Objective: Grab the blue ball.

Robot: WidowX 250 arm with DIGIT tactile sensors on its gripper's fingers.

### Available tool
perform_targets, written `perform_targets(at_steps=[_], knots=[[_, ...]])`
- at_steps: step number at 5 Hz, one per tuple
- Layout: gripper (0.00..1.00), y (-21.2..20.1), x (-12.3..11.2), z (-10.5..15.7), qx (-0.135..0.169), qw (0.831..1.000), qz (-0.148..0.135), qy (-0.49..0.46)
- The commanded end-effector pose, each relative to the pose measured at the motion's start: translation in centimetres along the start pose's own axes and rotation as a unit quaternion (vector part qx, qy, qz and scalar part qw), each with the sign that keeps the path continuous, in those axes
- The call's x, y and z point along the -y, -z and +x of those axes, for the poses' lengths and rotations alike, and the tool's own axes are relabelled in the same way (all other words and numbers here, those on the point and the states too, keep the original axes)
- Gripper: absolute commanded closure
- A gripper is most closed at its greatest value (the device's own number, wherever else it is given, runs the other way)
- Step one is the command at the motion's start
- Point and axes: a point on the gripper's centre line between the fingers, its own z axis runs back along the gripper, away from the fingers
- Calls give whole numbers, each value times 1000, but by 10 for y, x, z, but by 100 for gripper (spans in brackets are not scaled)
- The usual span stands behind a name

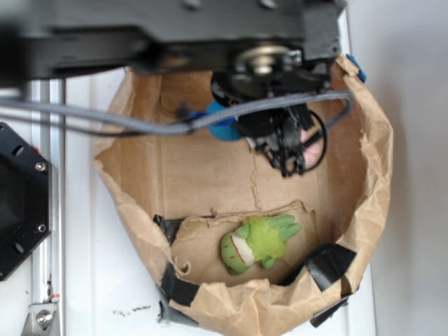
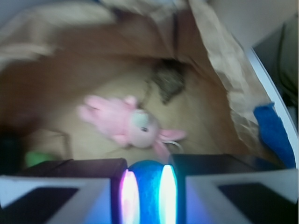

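Paper bag (image 1: 364,175): a wide, crumpled brown bag lying open on a white surface (image 1: 91,280), its rim patched with black tape (image 1: 329,264); it fills most of the exterior view, and the wrist view looks down into its brown floor.
Robot arm (image 1: 175,31): a dark, blurred bulk across the top of the exterior view, with a grey cable (image 1: 140,124) looping below it over the far part of the bag.
Black mount (image 1: 17,203): at the left edge of the exterior view, outside the bag.
Green plush toy (image 1: 257,243): lying on the bag floor at the near side, well apart from the arm; in the wrist view only a blurred green patch (image 2: 36,157) shows at the lower left.
Pink plush toy (image 2: 128,122): a rabbit-like figure lying on the bag floor, just beyond the fingertips in the wrist view; in the exterior view a bit of pink (image 1: 313,147) shows behind the gripper.
Blue tape (image 2: 274,133): a strip on the bag's rim at the right of the wrist view.
Gripper (image 2: 145,190): closed around the blue ball, a finger pressed to each side of it.
Blue ball (image 2: 145,184): between the fingertips at the bottom of the wrist view; in the exterior view a blue patch (image 1: 222,126) shows under the arm at the far side of the bag.
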Motion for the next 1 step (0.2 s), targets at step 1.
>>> perform_targets(at_steps=[1], knots=[[100,-28,19,-10,30,999,-43,7]])
